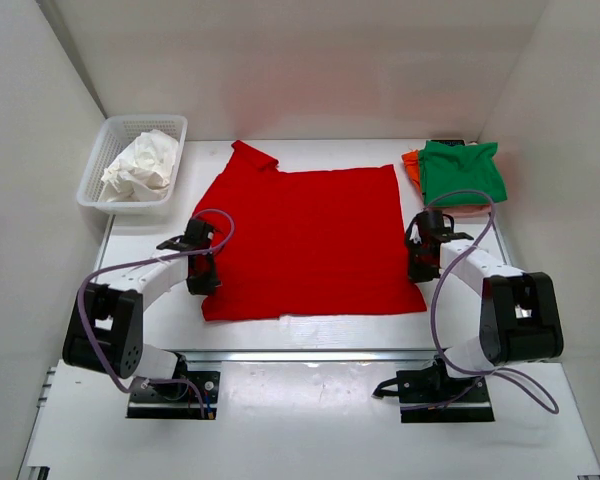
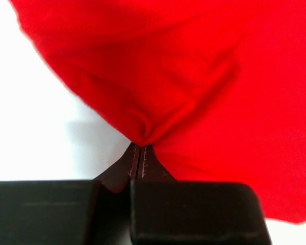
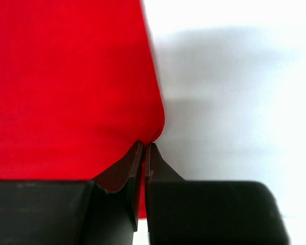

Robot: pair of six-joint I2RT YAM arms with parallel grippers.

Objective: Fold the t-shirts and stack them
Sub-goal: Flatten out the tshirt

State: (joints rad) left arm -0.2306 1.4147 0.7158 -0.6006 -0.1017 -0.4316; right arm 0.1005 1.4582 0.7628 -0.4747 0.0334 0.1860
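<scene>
L gripper [image 2: 141,147] & R gripper [image 3: 147,145] clamp 1 red t-shirt [image 1: 305,240]; 1 green t-shirt [image 1: 462,172] atop 1 orange t-shirt [image 1: 411,161].

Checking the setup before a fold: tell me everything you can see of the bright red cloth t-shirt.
The bright red cloth t-shirt is plain, soft-looking fabric, spread nearly flat in the middle of the white table. One short sleeve shows at its far left corner. The left gripper is shut on its left edge, where the cloth puckers into folds. The right gripper is shut on its right edge, which curls up slightly at the pinch.
</scene>
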